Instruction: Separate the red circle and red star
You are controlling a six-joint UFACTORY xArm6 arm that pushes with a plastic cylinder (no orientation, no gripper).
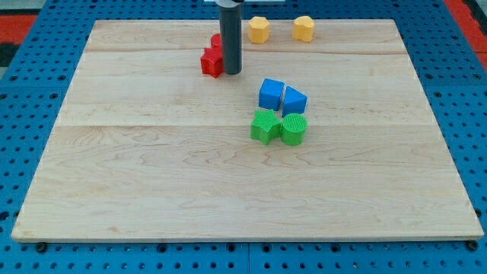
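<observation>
Light wooden board on a blue pegboard, my tip near the top middle, touching the red star on its right, red circle just behind, half hidden, no gripper here, only a rod.

Bright, even light across the whole wooden board, no dim corners. Shadows are soft and short: a faint dark smudge sits under the green blocks and the blue blocks, hugging their bases. The dark rod shows a pale vertical sheen down its side. No hard glare on the wood, just a mild wash. Focus is fair in the middle, a touch soft overall; the blue pegboard around it looks slightly fuzzy at the edges. The board's sides splay toward the view's bottom.
</observation>
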